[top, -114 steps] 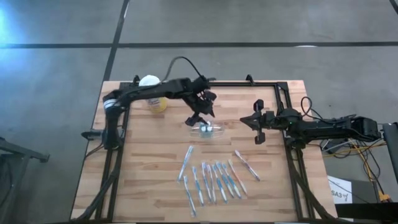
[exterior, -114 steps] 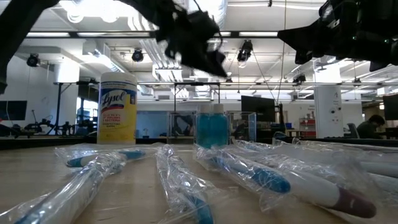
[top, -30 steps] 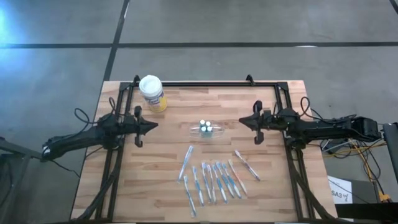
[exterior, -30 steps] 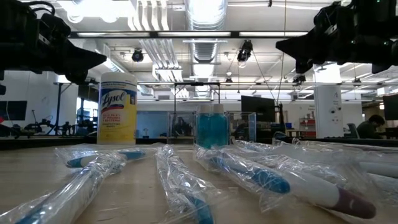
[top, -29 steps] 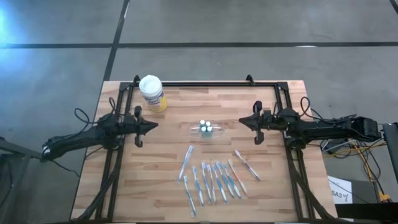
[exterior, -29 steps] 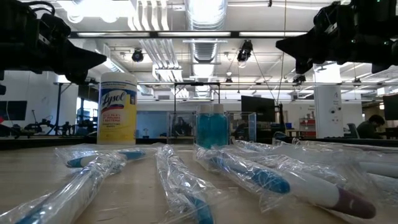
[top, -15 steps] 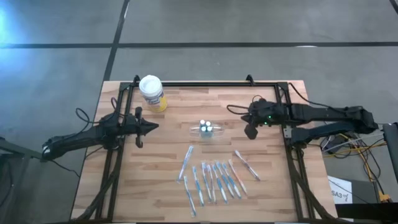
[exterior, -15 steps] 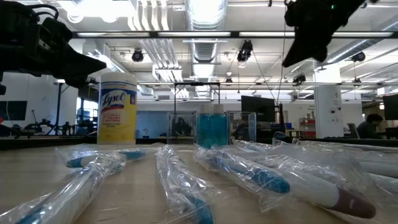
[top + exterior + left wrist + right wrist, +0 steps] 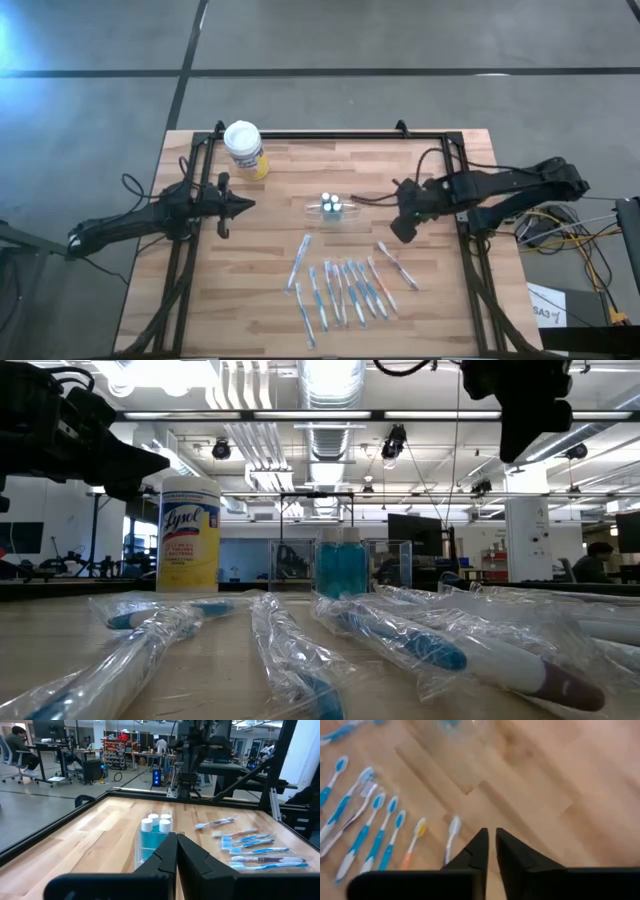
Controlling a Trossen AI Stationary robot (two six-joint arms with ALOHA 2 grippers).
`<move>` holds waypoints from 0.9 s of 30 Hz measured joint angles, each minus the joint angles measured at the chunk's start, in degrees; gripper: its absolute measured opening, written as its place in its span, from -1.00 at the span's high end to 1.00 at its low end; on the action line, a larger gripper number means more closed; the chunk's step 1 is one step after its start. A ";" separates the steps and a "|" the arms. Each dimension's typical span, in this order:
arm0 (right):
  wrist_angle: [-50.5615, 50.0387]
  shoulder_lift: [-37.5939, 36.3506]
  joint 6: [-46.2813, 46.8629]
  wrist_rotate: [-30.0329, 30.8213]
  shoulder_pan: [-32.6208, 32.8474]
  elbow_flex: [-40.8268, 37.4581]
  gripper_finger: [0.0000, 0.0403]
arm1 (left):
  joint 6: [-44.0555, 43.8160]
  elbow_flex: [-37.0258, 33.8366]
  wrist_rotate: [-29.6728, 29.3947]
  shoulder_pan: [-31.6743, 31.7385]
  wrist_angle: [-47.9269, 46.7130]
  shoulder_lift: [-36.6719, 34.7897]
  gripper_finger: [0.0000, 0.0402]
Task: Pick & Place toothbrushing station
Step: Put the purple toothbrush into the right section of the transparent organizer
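Clear holder [image 9: 334, 209] sits mid-desk, upright, four white-capped pieces [image 9: 155, 822] standing in it with blue showing through below the caps. Nothing touching it.

Toothbrushes [image 9: 340, 285] are outside the holder: a fanned row in clear wrappers on the near part of the desk [image 9: 270, 300], mostly blue and white. One pink-handled toothbrush [image 9: 396, 265] lies off to the right end of the row, one slanted blue toothbrush [image 9: 299, 262] at the left end. All well apart from the holder.

Left gripper [image 9: 246, 203] hovers at the left desk edge, pointing at the holder across bare wood; jaws pressed together, empty. Its wrist view looks straight at the holder, with the brushes off to one side.

Right gripper [image 9: 400, 231] is over the desk right of the holder, angled down toward the wood between the holder and the pink-handled toothbrush. Jaws nearly together, with a narrow slit showing in its wrist view, pinching nothing. That view looks down on bare wood with brush heads just beside the tips.

Yellow Lysol wipes canister [image 9: 245, 150], white lid, stands at the far left corner, well apart from the holder and the right gripper. Black frame rail [image 9: 330, 133] runs along the far edge. In the low view the wrapped brushes fill the foreground and partly mask the holder's base.
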 joint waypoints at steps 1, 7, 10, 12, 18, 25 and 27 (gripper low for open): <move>-0.03 1.14 1.54 -0.75 0.47 0.20 0.73 | 0.00 0.00 0.06 0.00 -0.01 0.00 0.96; 0.17 8.47 5.86 -1.92 3.68 0.30 0.26 | 0.00 -0.02 0.18 -0.01 -0.12 0.00 0.92; 0.20 11.98 7.70 -2.23 4.22 -0.10 0.06 | 0.00 -0.02 0.22 -0.02 -0.23 0.02 0.91; 0.28 14.19 8.63 -2.62 4.41 -0.29 -0.05 | 0.00 -0.04 0.22 0.00 -0.37 0.02 0.91; 2.32 20.08 8.86 -7.10 5.09 -0.48 -0.24 | -0.02 -0.04 0.24 0.00 -0.51 0.07 0.94; 6.57 25.24 8.59 -9.91 6.39 -0.49 -0.25 | -0.16 -0.04 0.27 -0.02 -0.56 0.09 0.93; 7.51 26.40 8.59 -9.91 6.68 -0.49 -0.23 | -0.17 -0.04 0.28 0.00 -0.58 0.09 0.92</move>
